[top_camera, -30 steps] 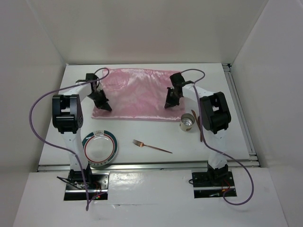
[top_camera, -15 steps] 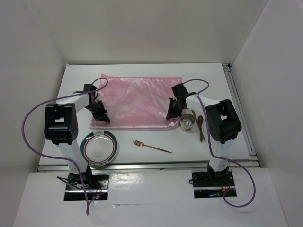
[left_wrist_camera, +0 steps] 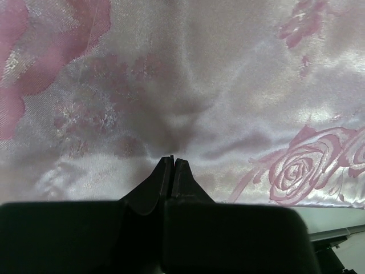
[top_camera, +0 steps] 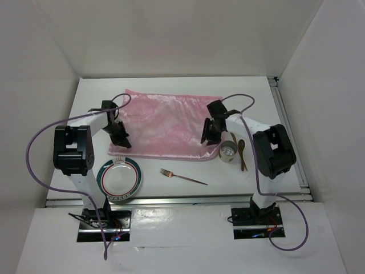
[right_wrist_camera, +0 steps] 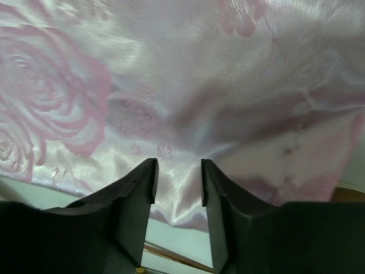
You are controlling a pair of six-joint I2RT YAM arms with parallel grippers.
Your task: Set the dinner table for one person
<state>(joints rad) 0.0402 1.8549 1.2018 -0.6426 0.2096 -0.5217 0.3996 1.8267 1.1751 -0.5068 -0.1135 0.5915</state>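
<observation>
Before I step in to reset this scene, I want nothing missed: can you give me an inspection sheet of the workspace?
Surface: white table, with a pink rose cloth spread mid-table.
Job's things: plate near left; fork to its right; cup and spoon by the cloth's right corner.
Clutter: nothing seen.
Claws: left claw shut, pinching the cloth; right claw open over the cloth's near edge.
Cables: purple cables loop loosely from both arms.
Surroundings: plain white walls.
</observation>
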